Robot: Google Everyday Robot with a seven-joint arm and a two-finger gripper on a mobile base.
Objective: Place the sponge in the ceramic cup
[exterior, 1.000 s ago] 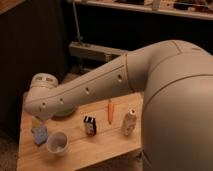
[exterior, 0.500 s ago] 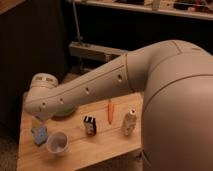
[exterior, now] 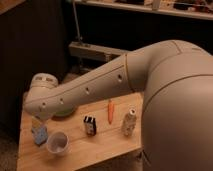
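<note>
Sponge [exterior: 39, 135] lies on the table [exterior: 100, 147] near its left edge, just beside the cup [exterior: 57, 144], while the gripper [exterior: 36, 121], jaws spread, hangs high above the table at the arm's [exterior: 90, 92] end.

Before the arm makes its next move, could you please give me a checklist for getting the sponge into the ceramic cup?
1. Sponge lies flat on the table: ok.
2. Gripper is down over the sponge, jaws open: not yet, the jaws are open but still high above the table.
3. Fingers straddle the sponge squarely: cannot tell, the arm hides them.
4. Ceramic cup stands upright, mouth up, close beside the sponge: ok.
5. Nothing shows inside the cup: ok.
6. Black-and-white box stands apart from the cup, off the short path: ok.
</note>
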